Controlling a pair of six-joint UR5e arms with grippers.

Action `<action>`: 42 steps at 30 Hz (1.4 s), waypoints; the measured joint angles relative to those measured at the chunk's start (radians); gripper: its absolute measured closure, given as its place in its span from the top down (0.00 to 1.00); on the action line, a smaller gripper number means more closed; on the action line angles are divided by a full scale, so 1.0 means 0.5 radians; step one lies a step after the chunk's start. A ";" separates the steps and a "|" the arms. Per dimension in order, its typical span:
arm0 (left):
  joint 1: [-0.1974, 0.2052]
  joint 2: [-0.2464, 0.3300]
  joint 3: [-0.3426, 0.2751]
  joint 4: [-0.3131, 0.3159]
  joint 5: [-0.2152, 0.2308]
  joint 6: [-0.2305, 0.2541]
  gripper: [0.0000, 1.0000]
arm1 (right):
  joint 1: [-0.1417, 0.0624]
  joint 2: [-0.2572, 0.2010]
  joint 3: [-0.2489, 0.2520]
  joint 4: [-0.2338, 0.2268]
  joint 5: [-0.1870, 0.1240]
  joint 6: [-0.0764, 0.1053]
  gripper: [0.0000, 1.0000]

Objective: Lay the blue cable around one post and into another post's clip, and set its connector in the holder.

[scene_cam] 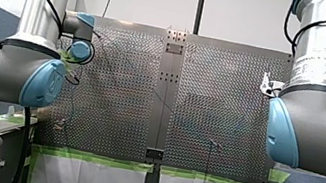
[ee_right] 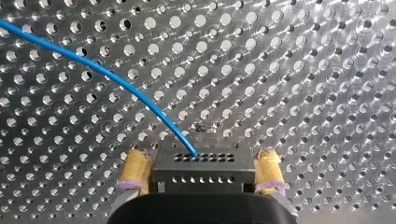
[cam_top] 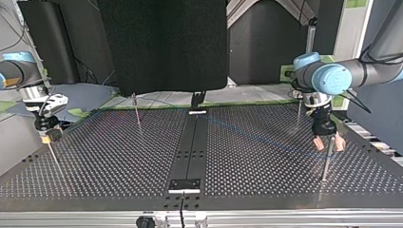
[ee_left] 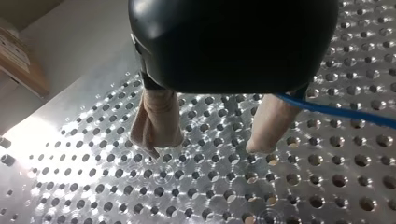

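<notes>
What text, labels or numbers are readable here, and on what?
No text reads legibly.
The label with a yellow patch on my right arm: print too blurred to read.
The connector: no marking shows.

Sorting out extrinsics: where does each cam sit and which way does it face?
Front: behind the arms, over the perforated table; my left arm and my right arm frame it.
Top: across the table, facing the arms; my left gripper at its right.
Left wrist: looks past its open fingers at the table.
Right wrist: my right gripper shut on the connector.
Shared: both wrist views show the blue cable.
</notes>
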 joint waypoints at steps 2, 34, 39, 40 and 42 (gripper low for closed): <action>-0.005 0.001 0.000 -0.014 0.017 -0.004 1.00 | 0.001 0.000 0.000 0.001 0.000 0.000 0.99; -0.073 0.386 -0.231 -0.158 0.054 0.130 1.00 | 0.002 0.003 0.002 0.012 0.000 -0.009 0.99; -0.076 0.475 -0.320 -0.086 0.086 0.138 1.00 | 0.002 0.003 0.002 0.012 0.000 -0.009 0.99; -0.077 0.491 -0.336 -0.080 0.087 0.140 1.00 | 0.002 0.003 0.002 0.012 0.000 -0.009 0.99; -0.080 0.529 -0.374 -0.077 0.086 0.151 1.00 | 0.002 0.003 0.001 0.013 0.000 -0.009 0.99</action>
